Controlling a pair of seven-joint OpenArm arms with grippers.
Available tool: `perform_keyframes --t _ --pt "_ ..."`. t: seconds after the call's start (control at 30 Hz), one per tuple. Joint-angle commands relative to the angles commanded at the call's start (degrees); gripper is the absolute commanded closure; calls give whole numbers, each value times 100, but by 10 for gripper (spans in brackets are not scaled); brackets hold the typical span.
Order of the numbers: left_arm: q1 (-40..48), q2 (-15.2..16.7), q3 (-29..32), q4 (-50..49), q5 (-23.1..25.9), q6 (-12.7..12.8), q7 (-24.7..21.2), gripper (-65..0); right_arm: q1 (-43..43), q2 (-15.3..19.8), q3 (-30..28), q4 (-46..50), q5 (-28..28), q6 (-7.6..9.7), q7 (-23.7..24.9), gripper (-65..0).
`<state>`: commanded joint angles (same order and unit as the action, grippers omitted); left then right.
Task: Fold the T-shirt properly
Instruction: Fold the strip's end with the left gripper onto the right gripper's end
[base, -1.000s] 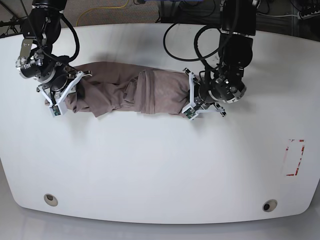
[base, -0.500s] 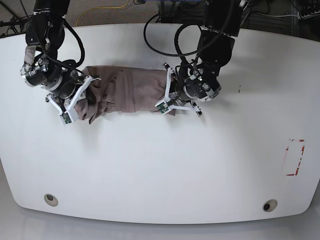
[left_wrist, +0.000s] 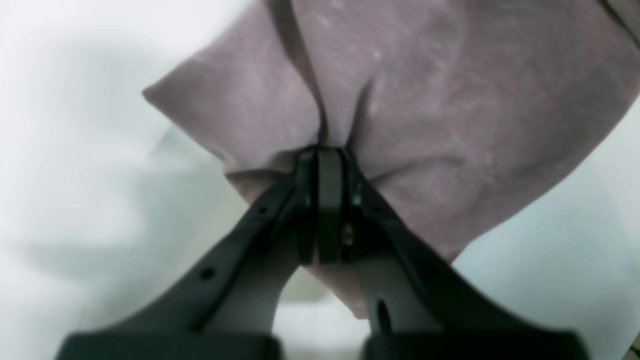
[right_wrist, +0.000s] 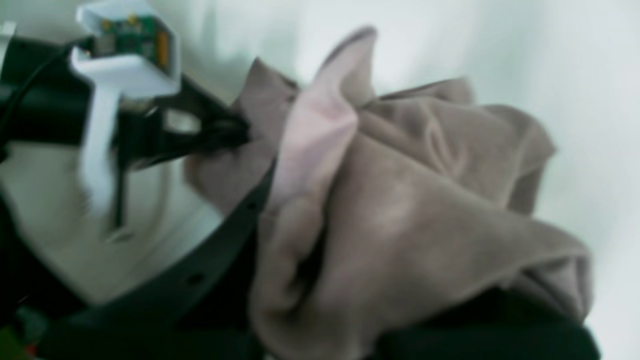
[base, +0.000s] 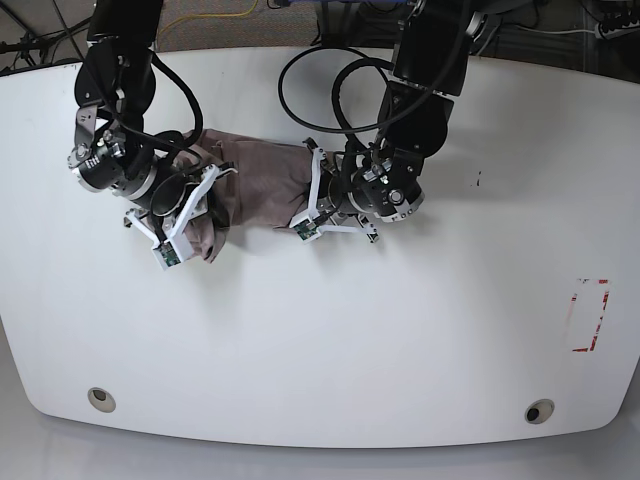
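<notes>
Bunched far narrower than a second ago, the T-shirt lies crumpled on the white bench, its ends drawn together. Your left claw is clamped tight on one end; your right claw is buried in cloth at the other, grip unclear. Soft and limp, it will sag, so take it by hems or corners.

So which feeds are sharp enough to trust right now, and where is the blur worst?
Base view: sharp, evenly lit, soft shadows under the arms. Left wrist view: soft focus, but the left gripper shut on the T-shirt reads clearly. Right wrist view: worst, smeared cloth hides the right gripper tips.
</notes>
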<state>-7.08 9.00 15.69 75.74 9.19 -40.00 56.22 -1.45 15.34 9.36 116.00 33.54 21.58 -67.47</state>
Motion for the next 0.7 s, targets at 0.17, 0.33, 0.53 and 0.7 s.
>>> perform_keyframes --t 0.17,0.33,0.53,0.7 --pt "-9 0 0 -26 0 0 -9 0 -18 -132 -9 0 -114 -9 0 0" --pt "-18 0 0 0 0 0 -9 0 -53 -149 -9 0 -88 -26 0 0" --pt "-18 0 0 -9 0 0 -9 0 -132 -281 -88 0 -105 -26 0 -49" --pt "-18 0 0 0 0 0 -9 0 -141 -369 -360 0 -114 -44 9 -149"
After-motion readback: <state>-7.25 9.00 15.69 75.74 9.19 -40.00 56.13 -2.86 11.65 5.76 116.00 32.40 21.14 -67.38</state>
